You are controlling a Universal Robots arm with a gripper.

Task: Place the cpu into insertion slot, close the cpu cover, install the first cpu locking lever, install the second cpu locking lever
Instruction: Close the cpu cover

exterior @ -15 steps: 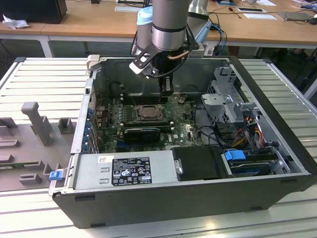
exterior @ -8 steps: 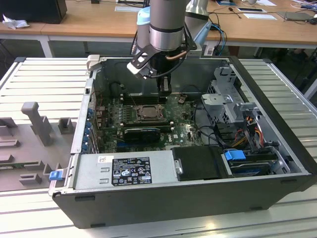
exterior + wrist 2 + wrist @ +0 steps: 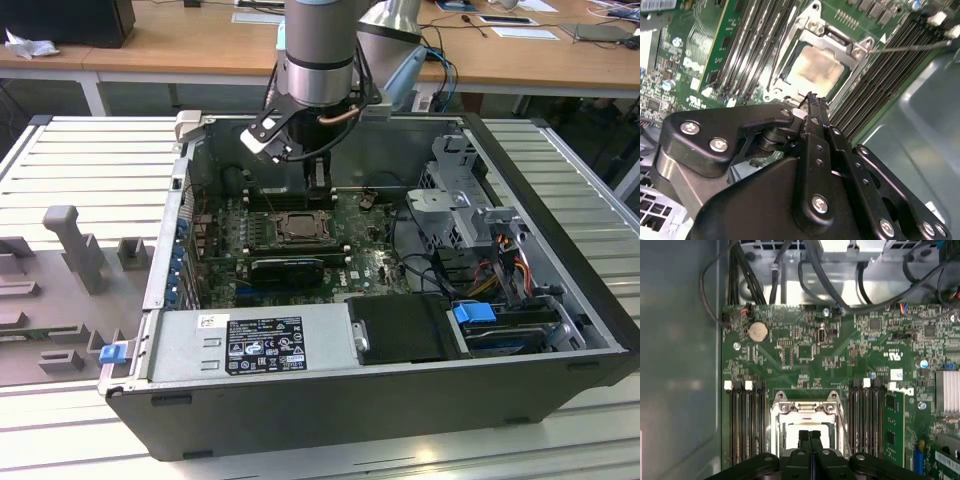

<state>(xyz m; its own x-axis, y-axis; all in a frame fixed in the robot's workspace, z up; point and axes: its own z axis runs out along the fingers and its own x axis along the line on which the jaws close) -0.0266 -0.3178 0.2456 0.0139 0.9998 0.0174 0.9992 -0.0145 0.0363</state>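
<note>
The cpu (image 3: 816, 69), a pale silver square, sits in the insertion slot (image 3: 298, 228) on the green board. The grey cpu cover (image 3: 856, 50) lies flat around it, with the chip showing through its cut-out. A thin locking lever rod (image 3: 907, 48) stretches away from one corner of the socket, over the black memory slots. My gripper (image 3: 812, 98) is shut with nothing between its black fingers. It hangs just above the near rim of the socket (image 3: 805, 401), with the fingertips (image 3: 804, 436) together. In the exterior view the gripper (image 3: 318, 183) is low inside the case, behind the socket.
The open computer case (image 3: 560, 330) lies on a slatted metal table. Black memory slots (image 3: 746, 425) flank the socket on both sides. A black graphics card (image 3: 288, 268) lies in front of it. Cables (image 3: 840, 290) and a drive cage (image 3: 462, 205) fill the exterior view's right.
</note>
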